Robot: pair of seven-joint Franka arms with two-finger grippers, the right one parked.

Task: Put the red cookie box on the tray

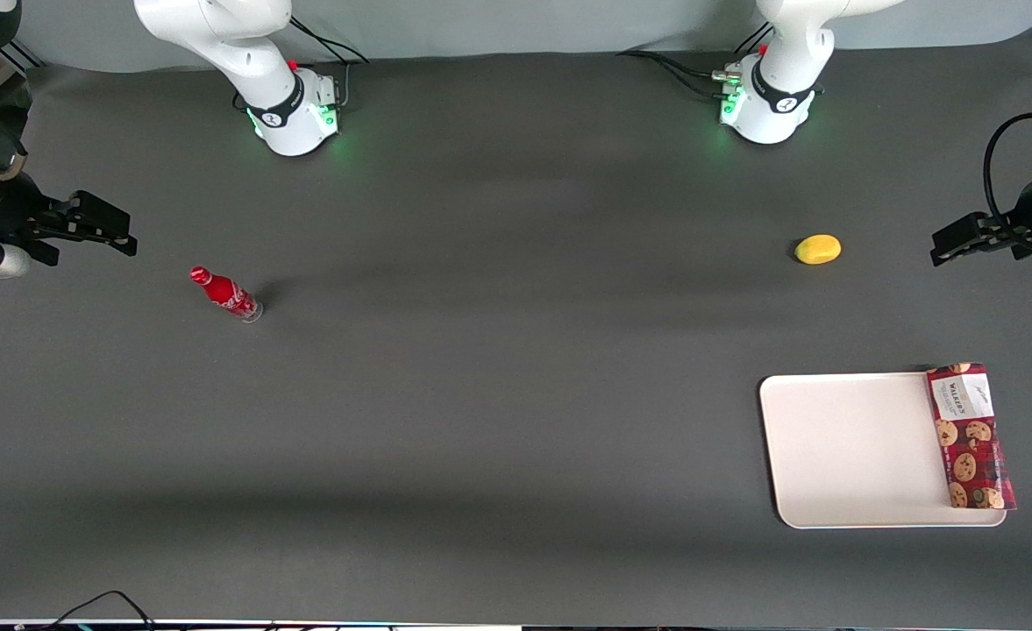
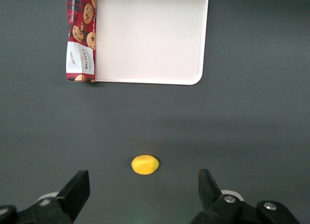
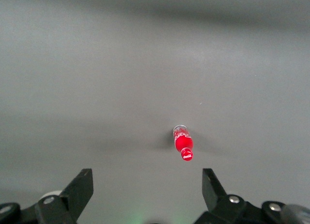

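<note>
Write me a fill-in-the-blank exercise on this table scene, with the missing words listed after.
1. The cookie box lies along one edge of the ____.
2. The gripper hangs with its fingers ____, holding nothing.
3. The yellow fruit lies ____ from the front camera than the tray.
4. The bottle, toward the parked arm's end of the table, is coloured ____.

Missing words: tray; open; farther; red
</note>
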